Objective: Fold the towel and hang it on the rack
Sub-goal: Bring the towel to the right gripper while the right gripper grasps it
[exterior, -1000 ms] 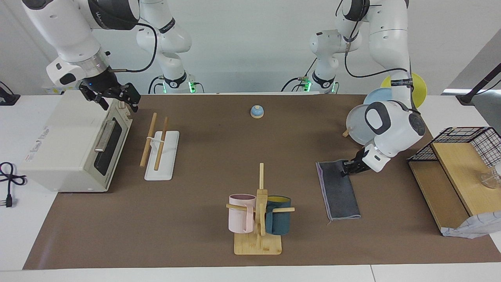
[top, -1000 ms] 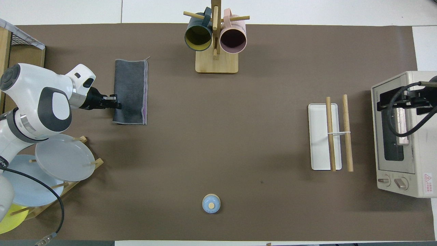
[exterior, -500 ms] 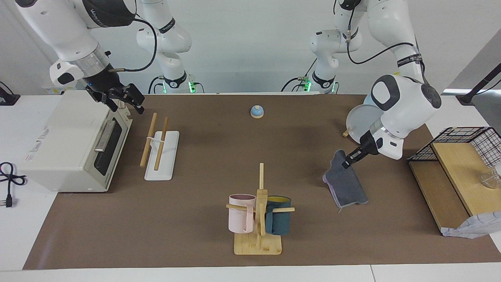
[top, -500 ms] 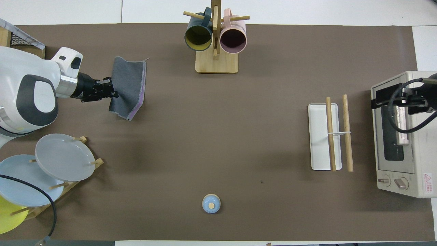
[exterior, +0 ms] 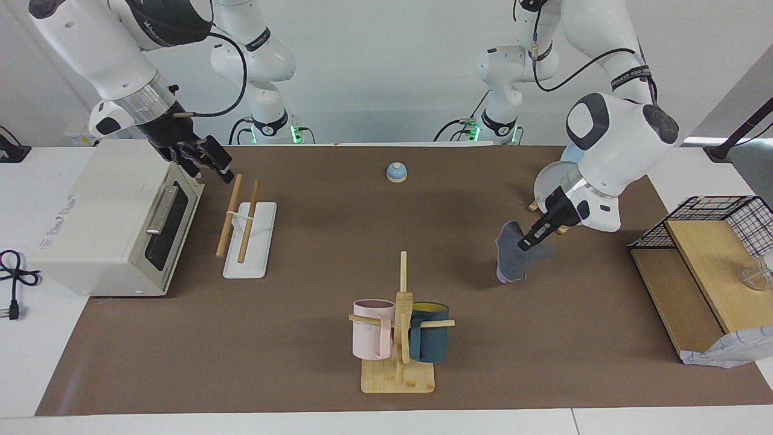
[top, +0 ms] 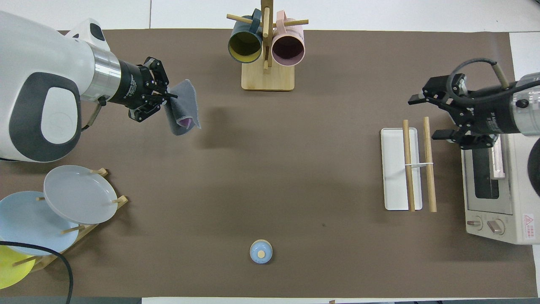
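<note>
The towel (exterior: 512,257) hangs bunched from my left gripper (exterior: 530,241), dark grey outside with a purple edge at the bottom. It is up over the mat at the left arm's end; whether its lowest tip touches the mat I cannot tell. In the overhead view the left gripper (top: 166,99) is shut on the towel (top: 184,109). The rack (exterior: 253,254), two wooden rods on a white base, lies beside the toaster oven, and shows in the overhead view (top: 393,169). My right gripper (exterior: 211,163) is open and empty over the gap between oven and rack (top: 428,115).
A toaster oven (exterior: 102,223) stands at the right arm's end. A bamboo mug tree (exterior: 398,338) with pink and teal mugs stands farthest from the robots. A blue bell (exterior: 396,172) sits near them. Plates on a stand (top: 80,194) and a wire-basket shelf (exterior: 718,223) are at the left arm's end.
The left gripper has lifted the towel off the mat and carried it toward the table's middle. The right gripper has moved from over the oven toward the rack.
</note>
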`<state>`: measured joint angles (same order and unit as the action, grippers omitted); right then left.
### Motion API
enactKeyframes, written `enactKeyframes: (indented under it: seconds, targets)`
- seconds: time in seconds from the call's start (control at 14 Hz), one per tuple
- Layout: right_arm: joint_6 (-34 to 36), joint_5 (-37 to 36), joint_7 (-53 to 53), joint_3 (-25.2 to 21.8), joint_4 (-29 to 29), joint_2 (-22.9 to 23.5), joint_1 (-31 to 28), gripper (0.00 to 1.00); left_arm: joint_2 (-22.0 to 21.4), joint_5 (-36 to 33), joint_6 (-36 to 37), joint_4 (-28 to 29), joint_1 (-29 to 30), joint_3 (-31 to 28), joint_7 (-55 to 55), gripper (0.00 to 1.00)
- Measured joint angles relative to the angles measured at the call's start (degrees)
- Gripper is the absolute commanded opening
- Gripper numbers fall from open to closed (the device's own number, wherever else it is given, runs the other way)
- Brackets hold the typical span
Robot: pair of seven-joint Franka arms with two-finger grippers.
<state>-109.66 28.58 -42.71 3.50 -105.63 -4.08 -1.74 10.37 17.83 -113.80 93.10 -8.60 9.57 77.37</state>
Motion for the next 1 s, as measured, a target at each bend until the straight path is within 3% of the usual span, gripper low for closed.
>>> enactKeyframes:
  seconds: [0.21,0.5,0.71,1.0]
  targets:
    - [-8.3,8.4,-17.4,0.1,-2.7,-0.6,4.2,1.00,-2.5,-0.1,-1.0,-0.3,-3.7,0.4,18.7,0.00]
    - [-15.8,11.3,-34.8,0.2,-4.4,-0.4,11.3,1.00,-3.4,-0.3,-6.1,-0.3,-9.3,1.0,39.1,0.00]
    - [-21.5,13.2,-44.4,0.3,-5.0,0.4,17.4,1.00,-3.4,-0.3,-9.0,-0.1,-12.4,1.0,48.7,0.00]
    - [-24.5,13.3,-48.0,0.3,-5.8,1.6,21.0,1.00,-3.7,-1.4,-12.6,1.8,-15.3,1.0,54.7,0.00]
